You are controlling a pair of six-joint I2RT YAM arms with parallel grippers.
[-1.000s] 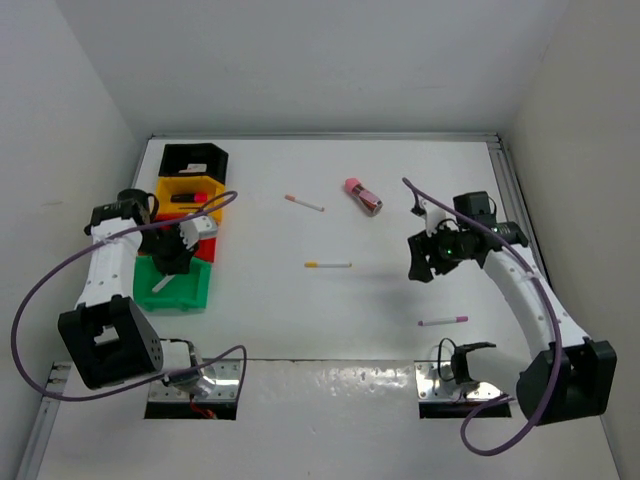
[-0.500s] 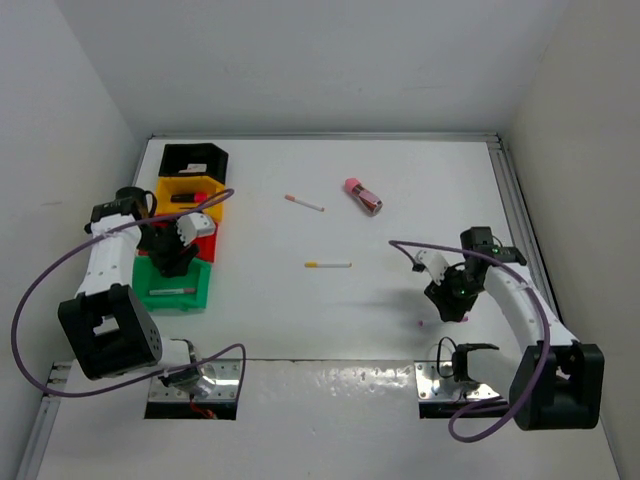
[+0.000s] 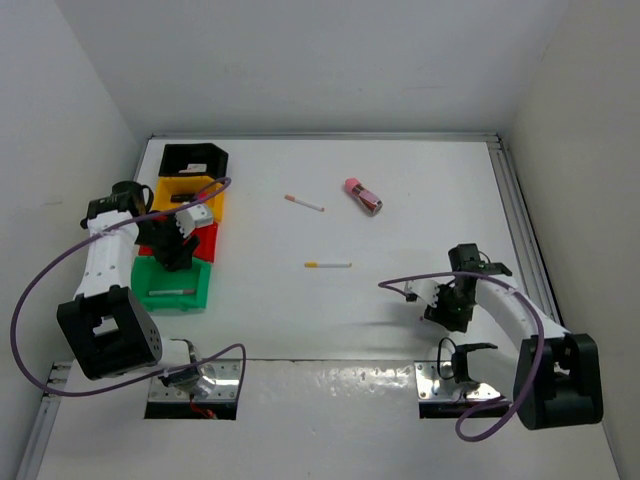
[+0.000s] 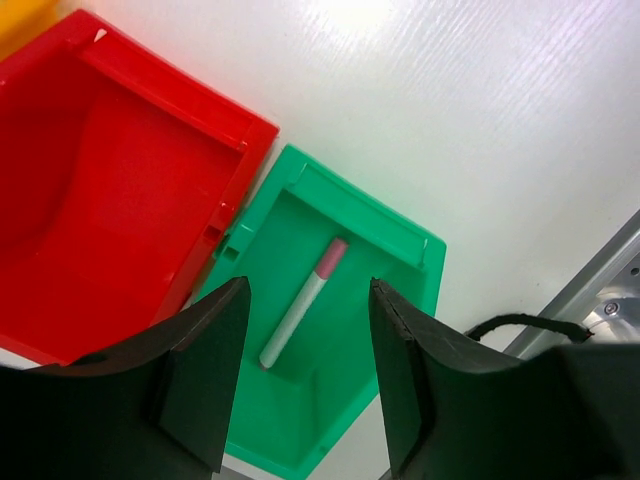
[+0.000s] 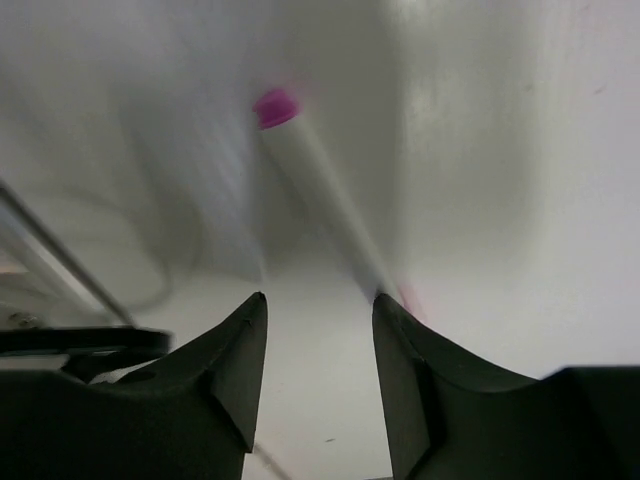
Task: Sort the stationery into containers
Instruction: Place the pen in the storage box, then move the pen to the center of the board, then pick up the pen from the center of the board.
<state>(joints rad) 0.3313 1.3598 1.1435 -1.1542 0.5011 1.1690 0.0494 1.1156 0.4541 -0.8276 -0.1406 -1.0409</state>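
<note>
My left gripper [image 3: 172, 248] hangs open and empty above the red bin [image 4: 120, 200] and the green bin [image 4: 400, 330]. A white pen with a pink end [image 4: 303, 301] lies in the green bin [image 3: 172, 285]. My right gripper [image 3: 445, 308] is low at the table, open, with a blurred white pen with a magenta end [image 5: 320, 190] running from ahead of the jaws to the right fingertip. That pen is hidden in the top view. A pen with an orange end [image 3: 304, 203], a pen with a yellow end [image 3: 328, 265] and a pink-maroon block [image 3: 363, 196] lie mid-table.
The black bin [image 3: 195, 158] and yellow bin [image 3: 185, 181] stand behind the red one along the left edge. Purple cables loop round both arms. A metal strip with mounting plates [image 3: 455, 385] runs along the near edge close to my right gripper.
My right arm swung back toward the near edge and dropped onto the magenta-ended pen. The left gripper let its pen go into the green bin and drew back slightly.
</note>
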